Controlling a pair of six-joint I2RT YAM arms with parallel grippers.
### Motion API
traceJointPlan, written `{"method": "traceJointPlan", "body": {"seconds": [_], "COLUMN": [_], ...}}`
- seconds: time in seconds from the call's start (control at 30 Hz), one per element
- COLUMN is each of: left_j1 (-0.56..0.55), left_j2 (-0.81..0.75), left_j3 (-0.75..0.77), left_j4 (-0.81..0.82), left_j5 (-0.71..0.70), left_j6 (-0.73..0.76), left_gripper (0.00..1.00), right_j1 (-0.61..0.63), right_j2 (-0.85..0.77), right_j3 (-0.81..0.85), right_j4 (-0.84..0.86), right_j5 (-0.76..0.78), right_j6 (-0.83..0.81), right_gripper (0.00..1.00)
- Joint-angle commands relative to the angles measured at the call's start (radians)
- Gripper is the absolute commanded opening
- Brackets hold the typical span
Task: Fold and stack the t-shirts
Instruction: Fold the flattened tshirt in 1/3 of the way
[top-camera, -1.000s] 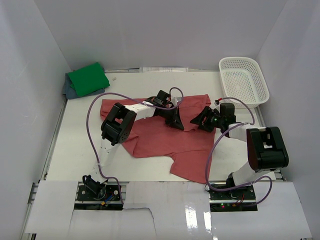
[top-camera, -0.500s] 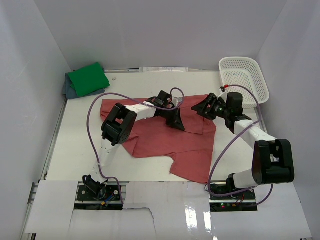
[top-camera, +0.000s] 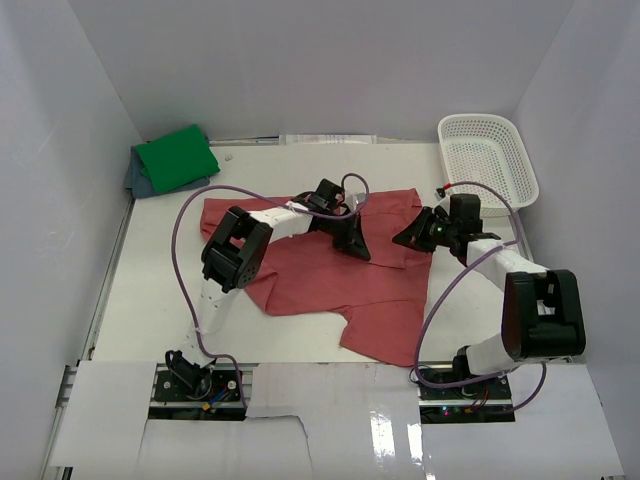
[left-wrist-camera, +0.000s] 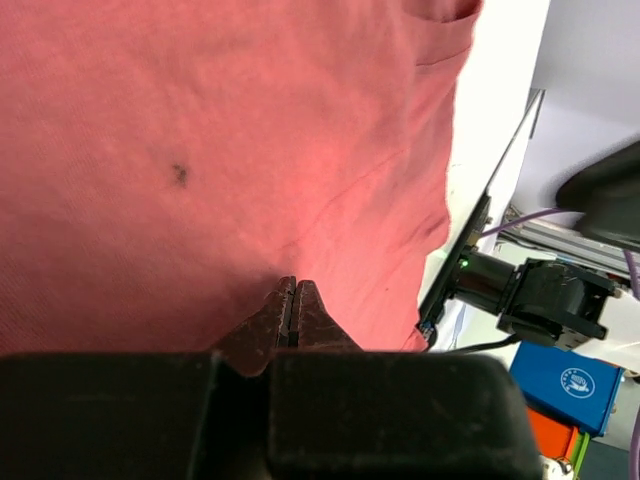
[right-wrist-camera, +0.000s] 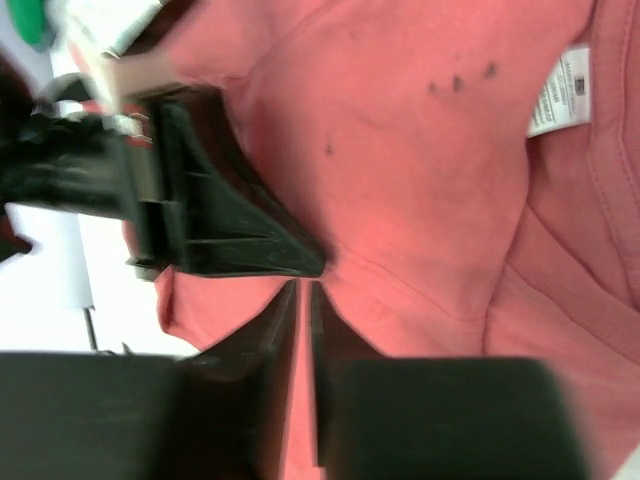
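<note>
We find the brick-red t-shirt (top-camera: 330, 285) spread and rumpled across the middle of the surface (top-camera: 150, 290), with one flap reaching close to the near edge, right of centre. The left arm (top-camera: 245, 240) leans in from the left. The left jaws stand shut, tips down on the far half of the shirt, and creases run toward the tips (whether a pinch of cloth sits between them we cannot tell). The right arm (top-camera: 500, 262) bends in from the right edge, and the right jaws sit near the shirt's right border, close to the left ones but apart. They are drawn nearly together, with a thin slit showing red, and we cannot tell if cloth is caught there. A white label (right-wrist-camera: 562, 88) lies on the shirt beyond those tips.

The green t-shirt (top-camera: 175, 158), folded, sits on the blue-grey t-shirt (top-camera: 140, 183) in the far left corner, close to the red one. The white basket (top-camera: 478, 119) fills the far right corner, near the right arm.

Bare surface runs along the left edge, into the near left corner, and along the far edge between the stack and the basket. On the right a wide strip shows between shirt and edge. Walls (top-camera: 60, 150) close the left, far and right edges (the arm bases take the near one).
</note>
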Motion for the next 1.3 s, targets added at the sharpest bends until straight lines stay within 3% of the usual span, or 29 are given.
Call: {"method": "traceJointPlan", "body": {"seconds": [0.0,0.13,0.33,0.53,0.63,0.73,0.93,1.13,1.27], "left_j1": [-0.008,0.032,0.265,0.459,0.492,0.506,0.506,0.506,0.512], "left_j2": [-0.135,-0.204,-0.330,-0.386,-0.405,-0.365,-0.279,-0.199,-0.140], "left_j3": [0.072,0.143,0.050,-0.059,-0.099,-0.106,0.000,0.094,0.135], "left_j4": [-0.017,-0.074,-0.100,-0.239,-0.244,-0.241,-0.235,-0.243,-0.246], "left_j5": [0.017,0.034,0.080,-0.118,-0.219,-0.218,-0.174,-0.204,-0.230], "left_j6": [-0.006,-0.022,-0.022,0.101,0.116,0.135,0.158,0.190,0.199], "left_gripper": [0.00,0.00,0.00,0.00,0.00,0.00,0.00,0.00,0.00], "right_j1": [-0.003,-0.005,0.017,0.090,0.132,0.156,0.186,0.244,0.268], "right_j2": [0.057,0.133,0.240,0.358,0.439,0.525,0.732,0.913,0.996], "right_j3": [0.054,0.126,0.222,0.365,0.465,0.558,0.787,1.070,1.155], "right_j4": [-0.006,-0.020,0.027,-0.017,-0.039,-0.037,-0.048,-0.180,-0.161], "right_j5": [0.008,-0.024,-0.113,-0.118,-0.120,-0.135,-0.244,-0.282,-0.308], "right_j6": [-0.057,-0.074,-0.080,-0.115,-0.126,-0.120,-0.086,-0.132,-0.103], "right_gripper": [0.08,0.08,0.08,0.08,0.08,0.08,0.08,0.08,0.08]}}
